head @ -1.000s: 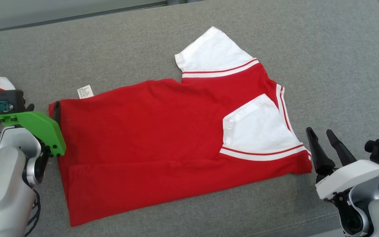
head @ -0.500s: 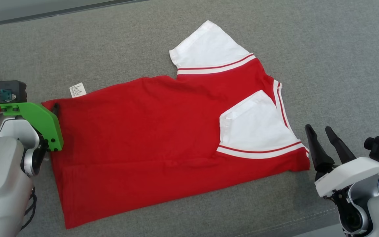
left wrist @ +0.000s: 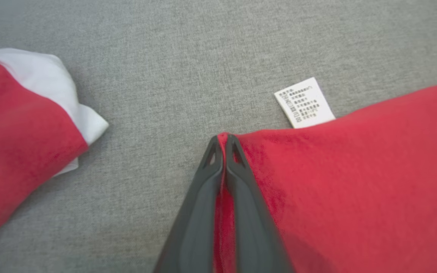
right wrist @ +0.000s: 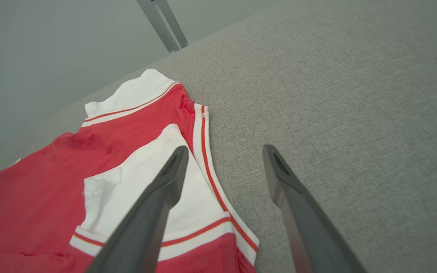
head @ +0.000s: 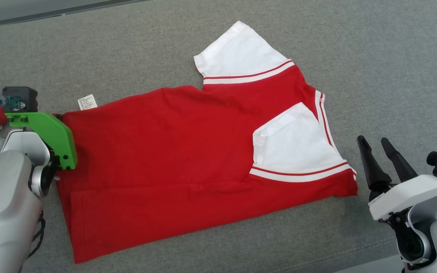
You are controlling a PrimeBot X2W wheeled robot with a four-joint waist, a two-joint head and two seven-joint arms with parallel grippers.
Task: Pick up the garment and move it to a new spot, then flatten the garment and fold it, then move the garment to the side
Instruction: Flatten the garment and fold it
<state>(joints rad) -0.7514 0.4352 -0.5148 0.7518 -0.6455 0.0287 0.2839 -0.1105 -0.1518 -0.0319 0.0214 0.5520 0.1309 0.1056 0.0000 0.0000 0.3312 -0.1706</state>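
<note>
From the head we see the shirt (head: 188, 151) lying flat on the grey cushion (head: 374, 57), with 1 white sleeve (head: 294, 140) folded onto its red body. Our right gripper (head: 373, 139) sits just beside the shirt's right end, its 2 fingers apart and holding nothing. From the left wrist, our left gripper (left wrist: 224, 138) is clamped on the shirt's corner, near the label (left wrist: 304, 102); a second cloth (left wrist: 17, 132) lies well apart. From the right wrist, the parted fingers hover over sleeve and cushion.
</note>
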